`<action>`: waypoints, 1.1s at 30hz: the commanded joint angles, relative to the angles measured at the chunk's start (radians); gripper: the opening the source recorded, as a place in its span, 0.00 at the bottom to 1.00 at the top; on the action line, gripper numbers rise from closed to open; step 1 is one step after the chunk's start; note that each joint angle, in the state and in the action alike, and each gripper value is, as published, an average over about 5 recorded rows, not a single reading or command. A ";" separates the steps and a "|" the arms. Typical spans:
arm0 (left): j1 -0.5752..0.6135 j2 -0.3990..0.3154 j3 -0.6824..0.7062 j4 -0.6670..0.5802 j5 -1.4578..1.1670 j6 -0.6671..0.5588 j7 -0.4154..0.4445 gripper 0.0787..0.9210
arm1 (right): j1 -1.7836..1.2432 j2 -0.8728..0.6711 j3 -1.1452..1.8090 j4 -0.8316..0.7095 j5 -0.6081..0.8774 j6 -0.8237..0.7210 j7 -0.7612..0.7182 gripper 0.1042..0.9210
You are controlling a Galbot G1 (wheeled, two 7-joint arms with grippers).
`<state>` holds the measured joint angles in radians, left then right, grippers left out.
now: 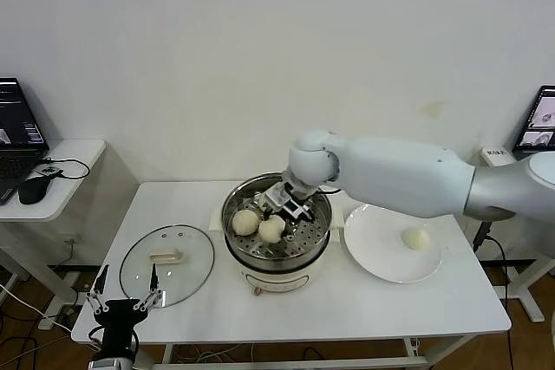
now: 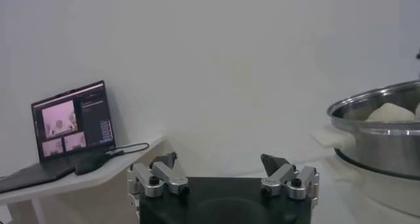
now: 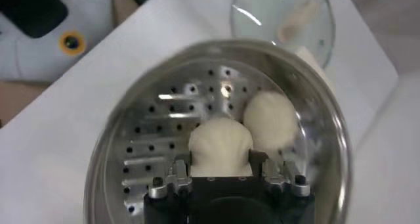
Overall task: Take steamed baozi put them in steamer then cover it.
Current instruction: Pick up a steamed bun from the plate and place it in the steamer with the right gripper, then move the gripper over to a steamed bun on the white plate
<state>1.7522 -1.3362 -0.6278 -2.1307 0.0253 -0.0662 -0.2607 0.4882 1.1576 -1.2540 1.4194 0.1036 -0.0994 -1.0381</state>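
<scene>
- Head view: the right gripper (image 1: pixel 289 208) reaches down into the steamer (image 1: pixel 276 253) at the middle of the white table (image 1: pixel 364 309). Two steamed baozi (image 1: pixel 246 222) lie side by side on the perforated tray, a third one (image 1: pixel 416 237) rests on the white plate (image 1: pixel 377 257) to the right. The cover (image 1: pixel 166 264) lies flat on the table, left of the steamer. The left gripper (image 1: pixel 121 295) hangs low at the table's near-left corner, fingers spread — holding nothing.
- Left wrist view: the left gripper's fingers (image 2: pixel 164 169) stand wide apart; the steamer's rim is off to one side, a laptop (image 2: pixel 69 130) on a side desk.
- Right wrist view: the right gripper's fingers (image 3: pixel 178 174) flank one baozi (image 3: pixel 220 146) sitting on the tray — whether they clamp it or have let go, I cannot tell. A second bun (image 3: pixel 271 120) touches it.
</scene>
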 commanded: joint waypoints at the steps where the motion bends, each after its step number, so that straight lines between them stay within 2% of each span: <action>1: 0.001 0.000 0.000 0.002 -0.001 -0.002 -0.001 0.88 | -0.004 0.043 -0.036 0.001 -0.062 0.106 -0.020 0.56; 8: 0.005 -0.003 0.000 -0.003 0.000 -0.003 -0.002 0.88 | 0.002 0.027 -0.034 0.014 -0.061 0.124 -0.032 0.59; 15: 0.009 -0.007 0.002 -0.007 0.002 -0.003 -0.003 0.88 | 0.002 0.006 -0.022 0.014 -0.076 0.133 -0.032 0.80; 18: 0.012 -0.005 0.001 -0.009 0.003 -0.004 -0.003 0.88 | 0.014 -0.015 0.006 0.011 -0.073 0.132 -0.032 0.86; 25: 0.011 0.011 -0.017 -0.004 -0.004 -0.004 -0.002 0.88 | 0.062 -0.136 0.098 0.011 -0.018 0.073 -0.049 0.88; 33: 0.003 0.032 -0.017 0.001 -0.007 -0.002 0.001 0.88 | 0.063 -0.367 0.185 0.008 0.021 -0.154 -0.101 0.88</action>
<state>1.7552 -1.3111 -0.6435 -2.1319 0.0194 -0.0693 -0.2607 0.5374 1.0032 -1.1585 1.4242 0.0912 -0.0759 -1.1041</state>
